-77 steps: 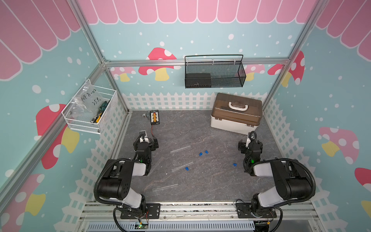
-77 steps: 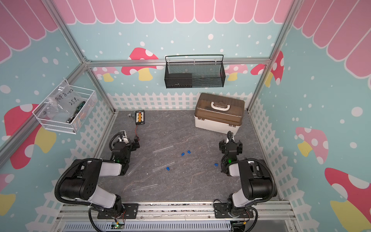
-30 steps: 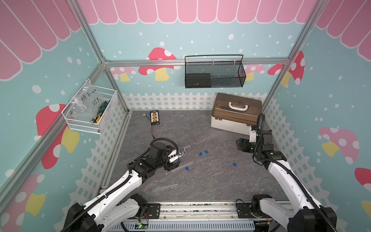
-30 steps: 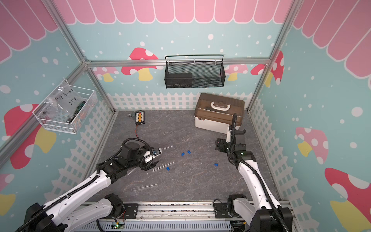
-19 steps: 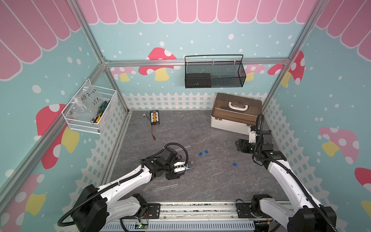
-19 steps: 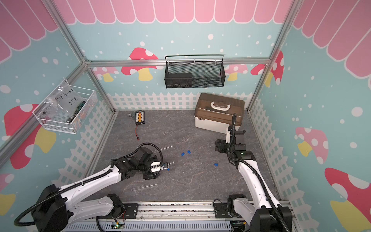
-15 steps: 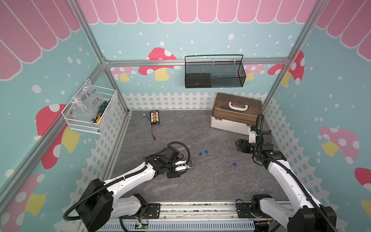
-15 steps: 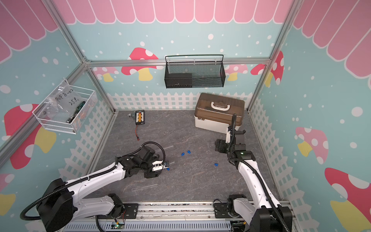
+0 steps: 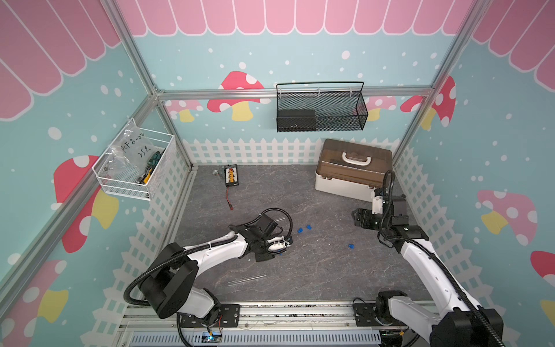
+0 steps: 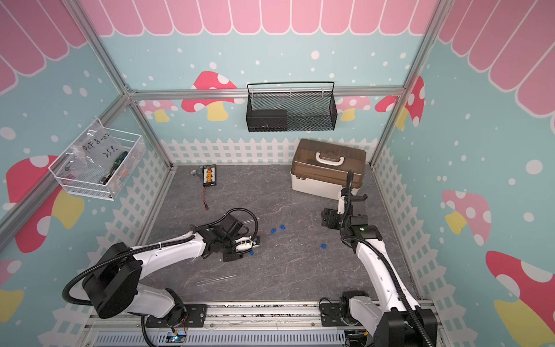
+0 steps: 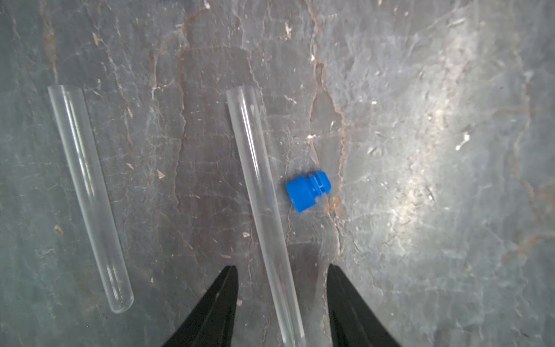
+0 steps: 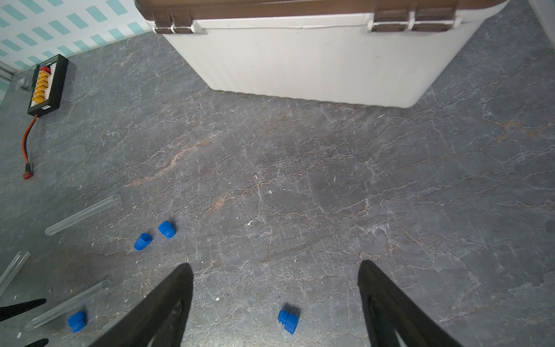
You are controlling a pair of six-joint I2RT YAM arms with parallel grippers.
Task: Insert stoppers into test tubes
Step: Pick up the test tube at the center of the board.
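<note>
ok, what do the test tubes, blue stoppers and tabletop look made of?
Test tubes: clear, colourless, glossy, with thin highlight lines along the wall; glass or hard plastic, cannot tell.
Stoppers: bright blue moulded plastic by the look, satin finish, stepped plug end.
Tabletop: grey stone-look surface with pale veins and rusty streaks, slight sheen; real slate or printed laminate, open.

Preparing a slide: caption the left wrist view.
Open left end effector straddles a slim clear test tube on a grey marbled table; small blue plastic stopper alongside, second clear tube apart.
</note>
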